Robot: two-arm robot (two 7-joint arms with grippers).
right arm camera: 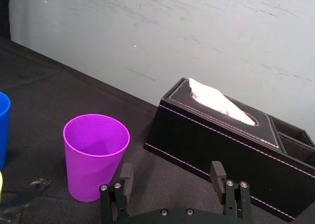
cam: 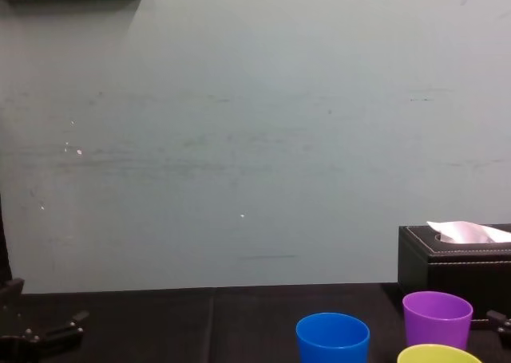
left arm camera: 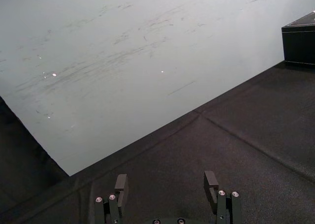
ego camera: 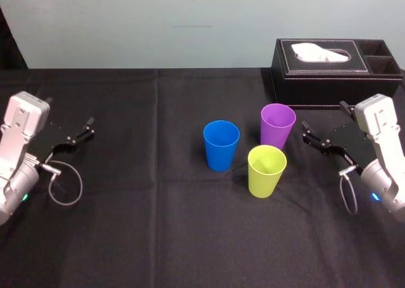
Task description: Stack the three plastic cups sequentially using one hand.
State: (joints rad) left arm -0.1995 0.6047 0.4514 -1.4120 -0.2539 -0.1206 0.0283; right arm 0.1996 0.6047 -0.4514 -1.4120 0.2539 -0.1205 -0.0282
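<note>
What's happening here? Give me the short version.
Nothing is held yet. The blue cup, purple cup and yellow-green cup stand upright and unstacked, close together on the black table. The right gripper is open, just right of the purple cup and in front of the tissue box. The left gripper is open too, far off at the table's left side.
</note>
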